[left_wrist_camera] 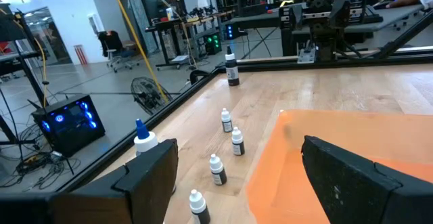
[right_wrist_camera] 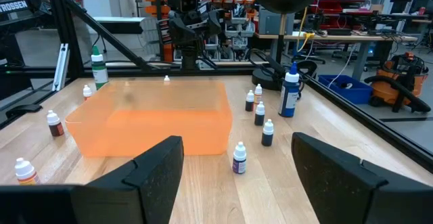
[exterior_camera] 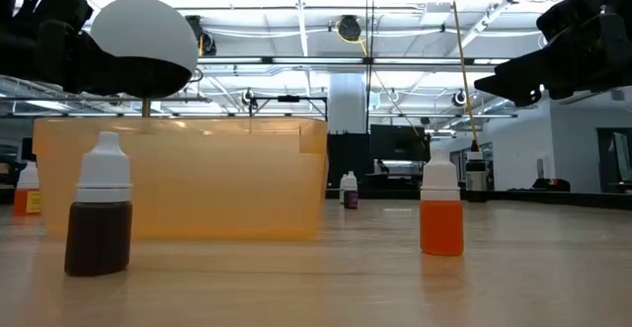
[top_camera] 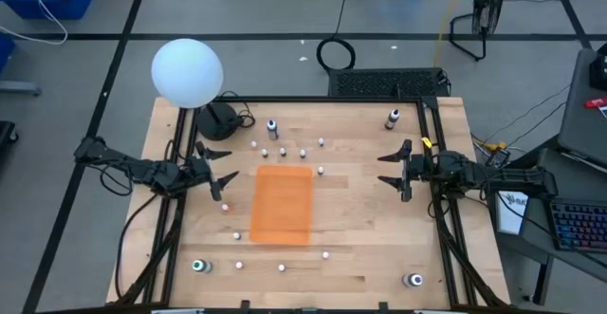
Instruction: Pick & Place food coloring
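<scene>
Both grippers wait with fingers spread and empty: the left gripper (top_camera: 220,174) at 9 o'clock of the table (top_camera: 360,229), the right gripper (top_camera: 396,170) at 3 o'clock. Between them sits the orange bin (top_camera: 282,203), still with nothing in it that I can see. Food coloring bottles (top_camera: 283,152) cluster just past the bin's 12 o'clock edge, others scattered around it (a large white globe (top_camera: 187,71) stands at 11 o'clock). No pick has begun, by my judgement. Next, one gripper must descend over a single upright bottle, straddle it, and close without toppling neighbours.
</scene>
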